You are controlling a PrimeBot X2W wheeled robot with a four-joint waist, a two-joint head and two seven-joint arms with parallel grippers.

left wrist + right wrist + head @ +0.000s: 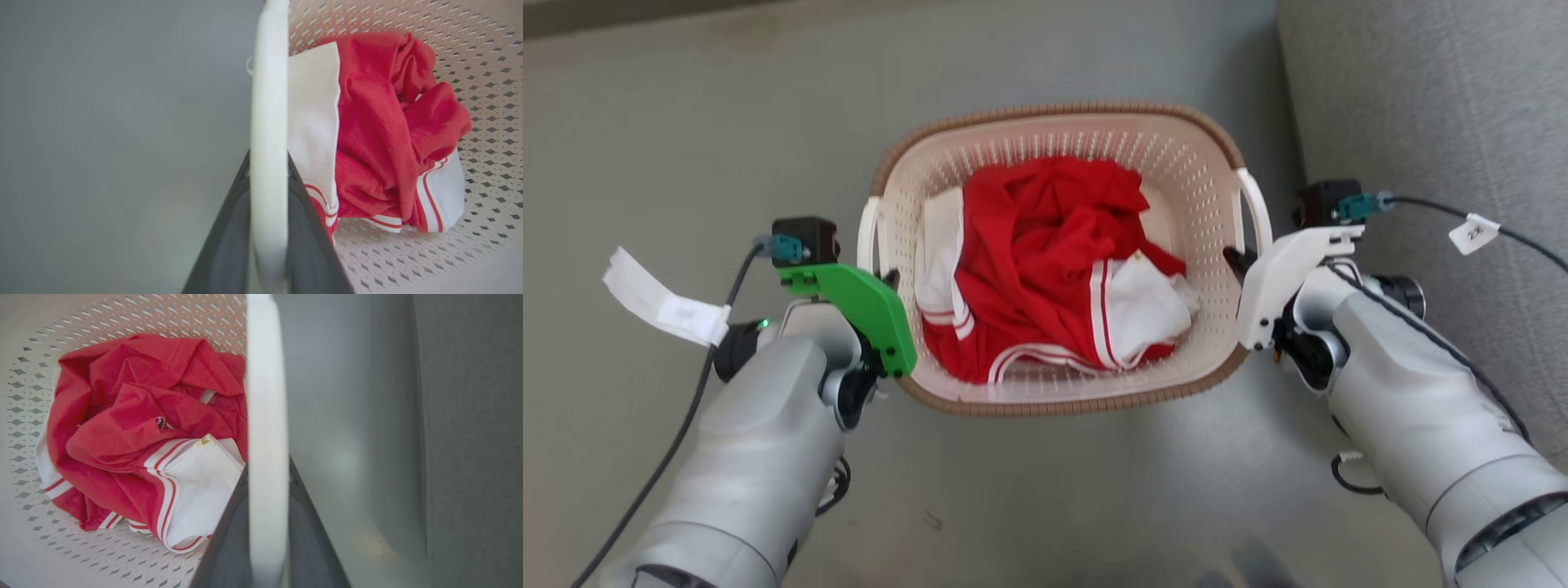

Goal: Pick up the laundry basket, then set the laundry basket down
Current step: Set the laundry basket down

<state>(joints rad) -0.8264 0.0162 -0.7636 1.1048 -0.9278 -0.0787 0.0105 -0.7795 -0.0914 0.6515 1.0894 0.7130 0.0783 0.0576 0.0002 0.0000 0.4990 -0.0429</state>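
Nearest: left gripper (pixel 888 282), dark fingers clamped either side of white left handle (pixel 267 102); right gripper (pixel 1238 261), clamped likewise on right handle (pixel 265 396). Between them: laundry basket (pixel 1176 163), above grey floor (pixel 686 122), beside grey upholstery (pixel 1421 98); lifted or resting, cannot tell. Contents: crumpled red-and-white garment (pixel 1045 245).

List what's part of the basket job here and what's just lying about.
Job: laundry basket; left gripper clamped on its left handle; right gripper clamped on its right handle.
Just there: red-and-white garment riding inside the basket; grey upholstered furniture at the right; grey floor.
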